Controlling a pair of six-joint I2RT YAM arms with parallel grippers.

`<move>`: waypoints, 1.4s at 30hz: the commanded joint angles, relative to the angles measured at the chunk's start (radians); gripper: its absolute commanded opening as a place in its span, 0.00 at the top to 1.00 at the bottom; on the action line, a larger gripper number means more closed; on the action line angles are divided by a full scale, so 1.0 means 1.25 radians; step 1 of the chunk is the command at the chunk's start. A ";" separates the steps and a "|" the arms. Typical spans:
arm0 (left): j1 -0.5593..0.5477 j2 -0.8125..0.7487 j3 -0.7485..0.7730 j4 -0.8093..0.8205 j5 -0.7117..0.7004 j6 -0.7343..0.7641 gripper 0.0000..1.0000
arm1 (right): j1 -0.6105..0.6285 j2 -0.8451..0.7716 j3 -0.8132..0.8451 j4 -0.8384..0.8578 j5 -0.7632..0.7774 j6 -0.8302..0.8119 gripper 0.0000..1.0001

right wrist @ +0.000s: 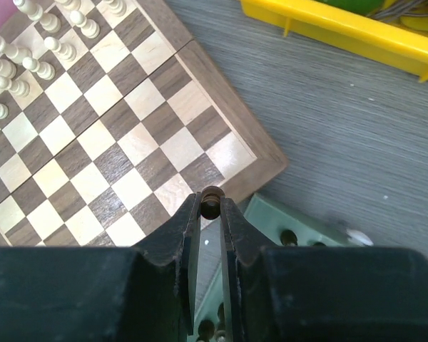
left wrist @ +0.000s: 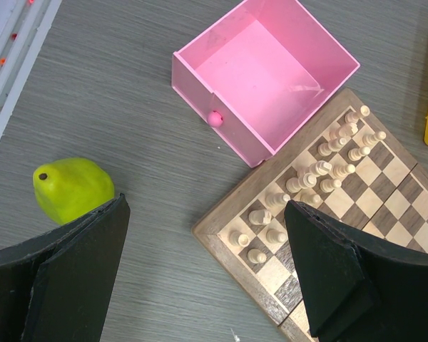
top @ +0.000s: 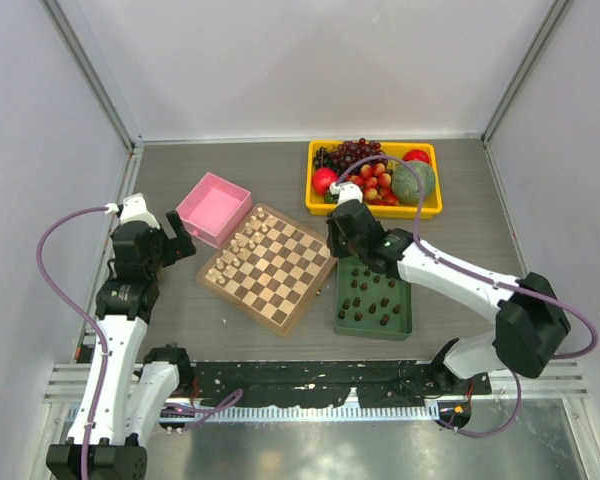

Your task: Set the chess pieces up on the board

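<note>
The board lies tilted at the table's middle, with cream pieces lined along its far-left side. Several dark chess pieces stand in a green tray to its right. My right gripper hovers at the board's right edge. In the right wrist view it is shut on one dark chess piece, above the gap between the board and the green tray. My left gripper is open and empty, left of the board; its wrist view shows it beside the board's corner.
A pink box sits empty off the board's far-left corner. The yellow tray of fruit stands at the back right. A green pear lies on the table by my left finger. Side walls close the table in.
</note>
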 commanded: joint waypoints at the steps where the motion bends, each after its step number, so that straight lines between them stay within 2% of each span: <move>1: 0.005 -0.002 0.027 0.015 0.012 0.001 0.01 | 0.005 0.071 0.071 0.035 -0.038 -0.016 0.89; 14: 0.005 0.003 0.027 0.016 0.017 0.000 0.01 | 0.004 0.259 0.162 0.043 -0.021 -0.038 0.89; 42: 0.005 0.008 0.028 0.015 0.019 0.000 0.01 | 0.004 0.361 0.185 0.089 0.022 -0.045 0.87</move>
